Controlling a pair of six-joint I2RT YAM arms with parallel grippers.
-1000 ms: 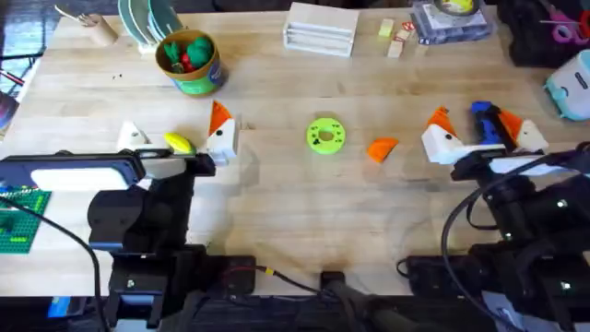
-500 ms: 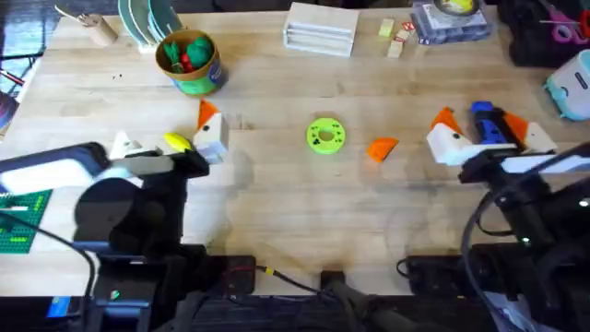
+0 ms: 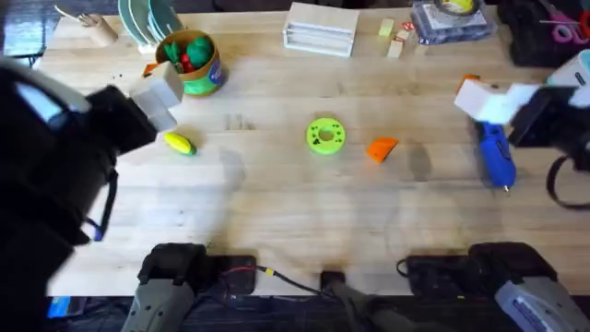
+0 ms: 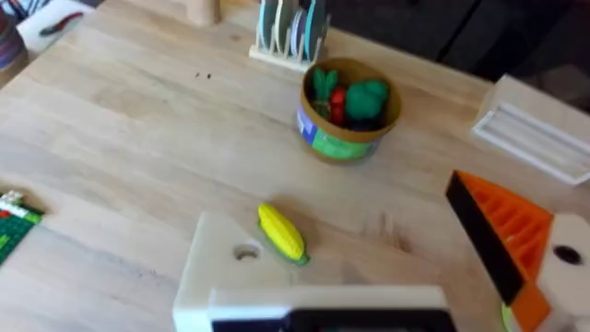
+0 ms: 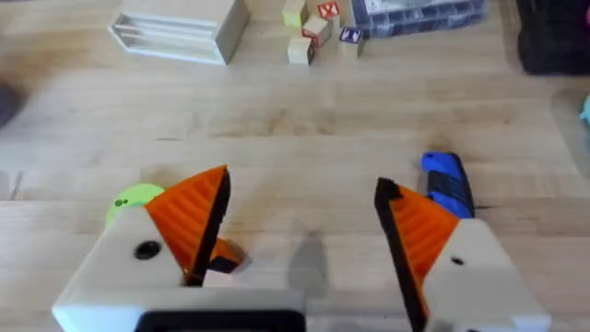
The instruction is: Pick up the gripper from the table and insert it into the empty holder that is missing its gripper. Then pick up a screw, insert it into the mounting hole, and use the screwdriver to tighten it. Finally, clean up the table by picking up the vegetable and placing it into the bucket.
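Item 1, nearest: the screwdriver [image 3: 495, 155], lying flat on the table [image 3: 277, 203] at the right. Item 2: the gripper [image 3: 382, 148], a loose orange wedge resting on the bare wood just beside the green disc [image 3: 324, 136], apart from both arms. I judge it light, stiff and rather slick; best pinched across its flat sides towards the thin end, leaving the thick end free to seat. Item 3: the vegetable [image 3: 180, 143], on the table at the left, likely light and prone to roll. Item 4: my left pincer [image 4: 332, 212], fingers apart and holding nothing, one of them the bare white holder [image 4: 217, 277]. Item 5: my right pincer [image 5: 302, 180], fingers apart and holding nothing, both orange-tipped. Item 6, farthest: the bucket [image 3: 189, 63], upright, already holding toy pieces.
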